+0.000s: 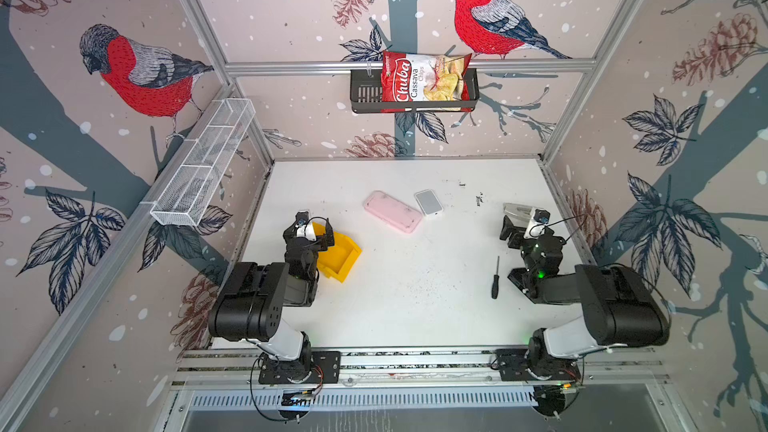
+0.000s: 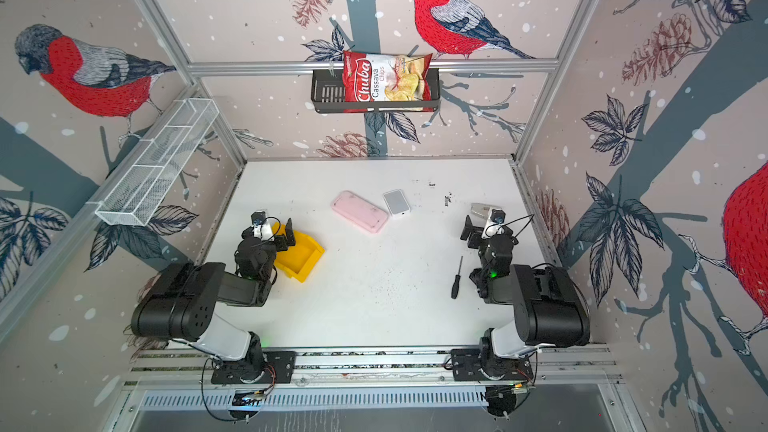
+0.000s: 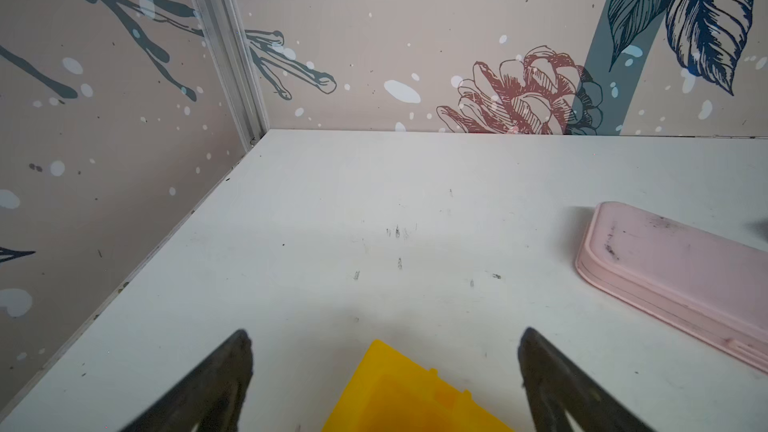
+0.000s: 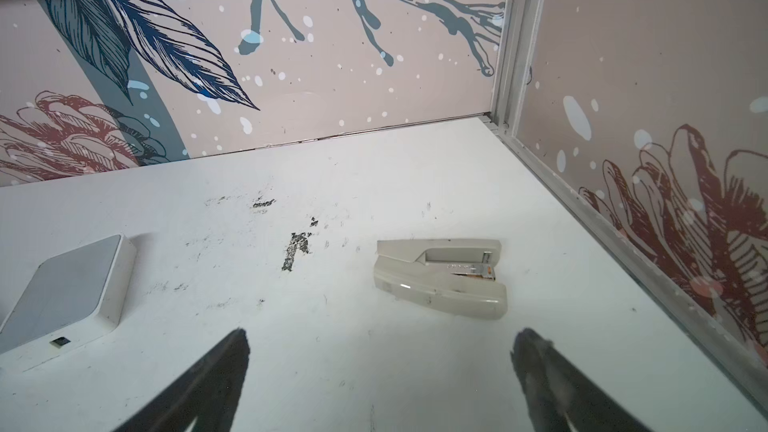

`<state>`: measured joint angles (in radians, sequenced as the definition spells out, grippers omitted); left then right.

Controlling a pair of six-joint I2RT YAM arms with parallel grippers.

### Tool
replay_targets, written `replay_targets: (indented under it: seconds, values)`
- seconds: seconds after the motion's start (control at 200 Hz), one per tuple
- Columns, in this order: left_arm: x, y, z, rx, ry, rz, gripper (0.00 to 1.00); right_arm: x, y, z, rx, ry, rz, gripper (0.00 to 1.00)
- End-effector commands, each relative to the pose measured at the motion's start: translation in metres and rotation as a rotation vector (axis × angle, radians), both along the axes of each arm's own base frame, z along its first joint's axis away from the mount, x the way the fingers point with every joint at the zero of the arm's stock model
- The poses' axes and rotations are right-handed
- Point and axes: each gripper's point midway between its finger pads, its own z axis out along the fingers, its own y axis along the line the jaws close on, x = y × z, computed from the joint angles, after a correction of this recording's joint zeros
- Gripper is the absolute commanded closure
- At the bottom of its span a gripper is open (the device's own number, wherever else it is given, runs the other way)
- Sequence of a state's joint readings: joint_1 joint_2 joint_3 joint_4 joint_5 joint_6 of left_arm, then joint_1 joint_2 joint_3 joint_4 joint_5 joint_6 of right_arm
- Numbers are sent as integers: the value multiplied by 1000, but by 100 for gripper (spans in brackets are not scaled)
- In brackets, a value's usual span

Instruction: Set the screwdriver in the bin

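Left gripper [image 3: 384, 336] and right gripper [image 4: 380, 336] both gape empty. Screwdriver [image 1: 495, 280] lies flat beside your right arm [image 1: 582, 288], well apart from the bin [image 1: 345, 259] under the left gripper. Pick not started: you must swing the right gripper onto its handle.

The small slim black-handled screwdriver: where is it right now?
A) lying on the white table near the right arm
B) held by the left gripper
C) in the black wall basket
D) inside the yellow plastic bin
A: the black-handled screwdriver lies flat on the white table beside the right arm, apart from the yellow plastic bin.
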<state>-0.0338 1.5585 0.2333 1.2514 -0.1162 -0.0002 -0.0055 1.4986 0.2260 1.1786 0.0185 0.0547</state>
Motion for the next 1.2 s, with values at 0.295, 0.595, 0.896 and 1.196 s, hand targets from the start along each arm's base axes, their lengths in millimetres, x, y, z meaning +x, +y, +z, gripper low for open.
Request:
replay_targets:
  seconds: [0.295,0.595,0.896,1.196]
  values:
    - [2,1,14,3,-59,7,2,1,-2,8,1,-29,-12,1]
    - [1,1,14,2,-56,7,2,2,-2,8,2,-29,-10,1]
    - [1,1,15,2,-61,6,2,3,-7,6,8,-20,-46,0]
    - [-8,-6,45,29,-94,-3,2,1,3,21,-26,-36,-1,0]
